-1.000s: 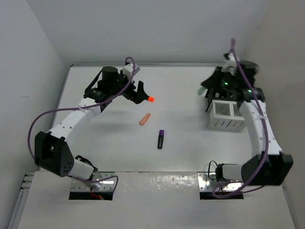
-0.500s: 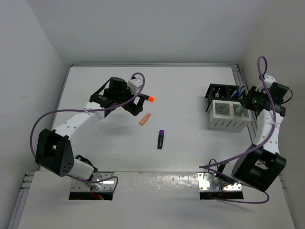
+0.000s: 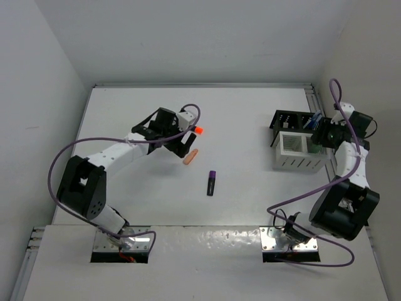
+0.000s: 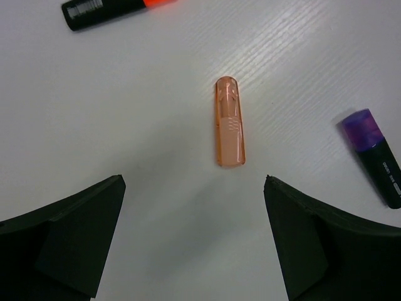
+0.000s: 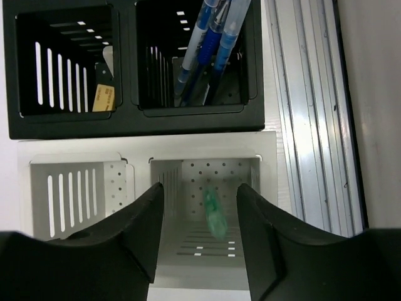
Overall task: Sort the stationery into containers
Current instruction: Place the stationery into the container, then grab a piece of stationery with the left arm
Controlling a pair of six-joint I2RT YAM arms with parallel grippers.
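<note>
Left gripper (image 4: pixel 193 185) released, orange highlighter (image 4: pixel 229 122) at its 12 o'clock; right gripper (image 5: pixel 199 191) released above the box (image 5: pixel 75 188) holding the mint highlighter (image 5: pixel 213 216).

In the left wrist view the orange-tipped black highlighter (image 4: pixel 106 7) runs off the top edge, and the purple-black highlighter (image 4: pixel 374 157) is cut by the right edge. In the right wrist view the blue pens (image 5: pixel 210 50) leave the top edge. Only part of a beige eraser (image 5: pixel 104 94) shows in the left compartment of the black organiser (image 5: pixel 131 122). From above, the pens are too small to count.
</note>
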